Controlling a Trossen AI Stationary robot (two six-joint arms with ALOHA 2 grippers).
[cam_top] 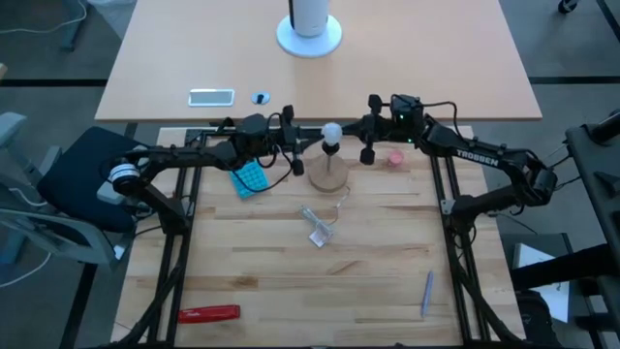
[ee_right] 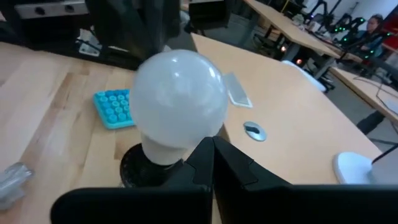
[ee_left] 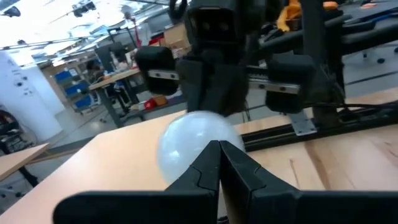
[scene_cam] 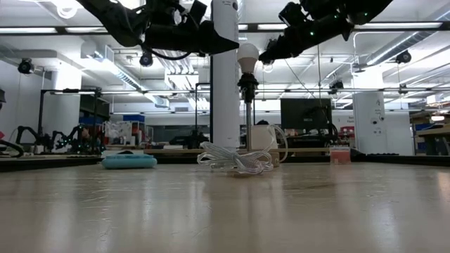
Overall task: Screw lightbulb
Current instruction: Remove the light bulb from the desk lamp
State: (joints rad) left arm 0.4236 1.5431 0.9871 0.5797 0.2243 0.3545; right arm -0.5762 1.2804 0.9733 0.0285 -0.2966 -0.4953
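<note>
The white globe lightbulb stands upright with its base in a black socket, on a post above the round wooden disc. My left gripper is shut, level with the bulb on its left side; its tip is at the globe's upper edge. My right gripper is shut on the bulb's right side, its tip close beside the globe. Each wrist view shows the bulb just past the closed fingers. My left gripper's shut tip stands right at the globe's left side, coming in level from the table's left; I cannot tell whether it touches. My right gripper's shut tip stands right at the globe's right side, level from the table's right; I cannot tell whether it touches.
A teal studded pad lies left of the disc, a clear plastic wrapper near it and a pink-red round thing to its right. A red tool and a pen lie near the front edge. A white cord lies by the post.
</note>
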